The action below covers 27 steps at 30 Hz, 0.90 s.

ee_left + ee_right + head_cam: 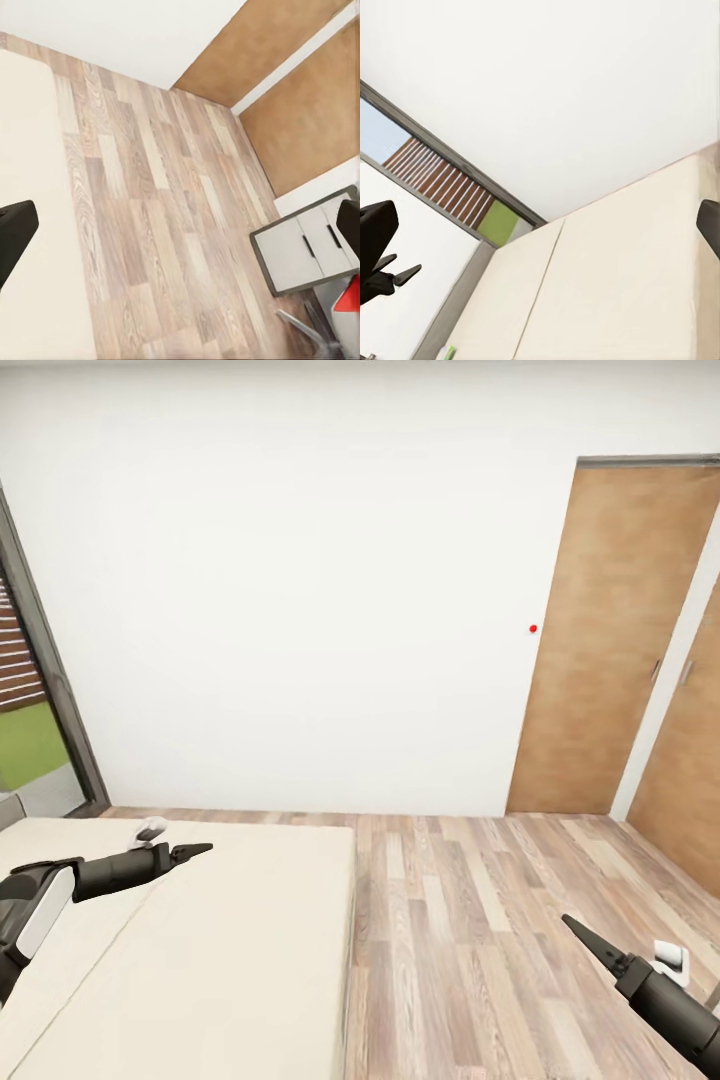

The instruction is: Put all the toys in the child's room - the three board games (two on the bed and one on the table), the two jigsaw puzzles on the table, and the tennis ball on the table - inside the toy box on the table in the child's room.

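Observation:
The cream bed [200, 940] fills the lower left of the head view, and its mattress also shows in the left wrist view [30, 187] and the right wrist view [622, 262]. My left gripper [195, 850] hovers over the bed's far end, open and holding nothing [180, 232]. Low on the right, my right gripper [580, 935] hangs over the plank floor, open and also holding nothing [540, 225]. A white drawer unit [307, 251] in a dark frame stands on the floor. The toys and the toy box are out of view, except for a green-and-white thing, likely a board game, on the bed in the right wrist view.
Wood-plank floor [480, 920] runs right of the bed to two wood-panel doors [610, 640]. A small red button [533, 628] sits on the white wall. A dark-framed window [30, 710] is at the far left. A red shape [349, 300] shows beside the drawer unit.

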### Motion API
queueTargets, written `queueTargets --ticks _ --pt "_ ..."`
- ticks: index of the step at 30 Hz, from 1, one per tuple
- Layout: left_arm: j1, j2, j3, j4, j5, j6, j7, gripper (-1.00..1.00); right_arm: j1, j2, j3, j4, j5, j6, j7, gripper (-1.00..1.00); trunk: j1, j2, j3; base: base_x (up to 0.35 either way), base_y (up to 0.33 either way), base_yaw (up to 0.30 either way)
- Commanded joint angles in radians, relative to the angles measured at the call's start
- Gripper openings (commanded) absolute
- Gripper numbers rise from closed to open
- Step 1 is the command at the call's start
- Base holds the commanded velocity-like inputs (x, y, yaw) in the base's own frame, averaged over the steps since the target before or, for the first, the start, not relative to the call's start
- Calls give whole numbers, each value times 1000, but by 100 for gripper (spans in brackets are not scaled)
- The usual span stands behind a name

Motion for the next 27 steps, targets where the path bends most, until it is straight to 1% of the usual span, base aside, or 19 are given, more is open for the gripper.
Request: queueTargets --ticks 1,7,15,27 --pt "0 0 1 0 2 5 -2 100 0 0 0 -1 -4 6 0 100 0 0 0 -3 245 -254" --pt "0 0 1 0 2 5 -2 100 0 0 0 -1 -3 6 0 100 0 0 3 -2 240 -188" --pt "0 0 1 0 2 6 -2 100 0 2 1 -1 -3 4 0 100 0 0 3 -60 248 -39" --pt "0 11 0 0 2 6 -2 100 0 3 1 -1 -2 4 0 100 0 0 3 -32 98 -4"
